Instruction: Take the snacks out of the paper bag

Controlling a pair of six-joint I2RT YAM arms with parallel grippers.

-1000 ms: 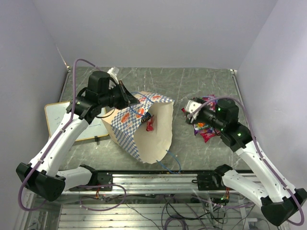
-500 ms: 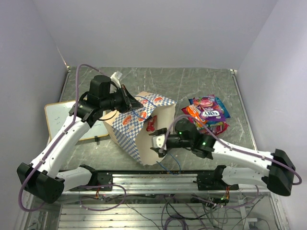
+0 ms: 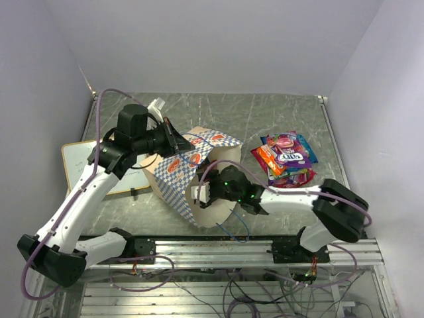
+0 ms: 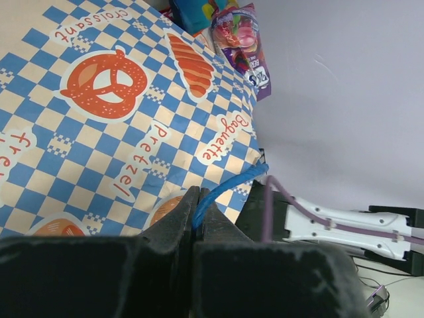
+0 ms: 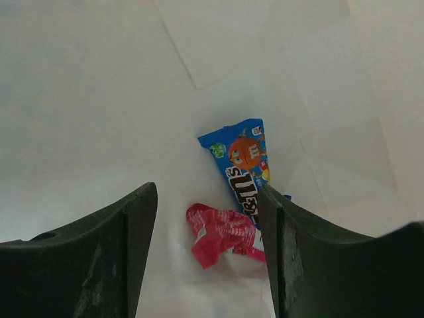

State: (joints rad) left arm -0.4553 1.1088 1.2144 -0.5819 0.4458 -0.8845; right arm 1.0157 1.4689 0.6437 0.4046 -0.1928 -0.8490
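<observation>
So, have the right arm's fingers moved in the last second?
Yes. The right fingers swung left, away from the snack pile and into the open mouth of the paper bag.

I am reading "Croissant", "Pretzel" and "Baguette" in red-orange script on the checkered side of the paper bag (image 4: 165, 152), all through my left wrist camera. Inside, my right wrist camera is catching "m&m's" on a blue packet (image 5: 244, 165) — the red wrapper (image 4: 255, 53) is showing no lettering I can read.

Left claw (image 4: 196, 205) pinched closed, raised, pointing right; right claw (image 5: 205, 199) spread wide, reaching far left.
</observation>
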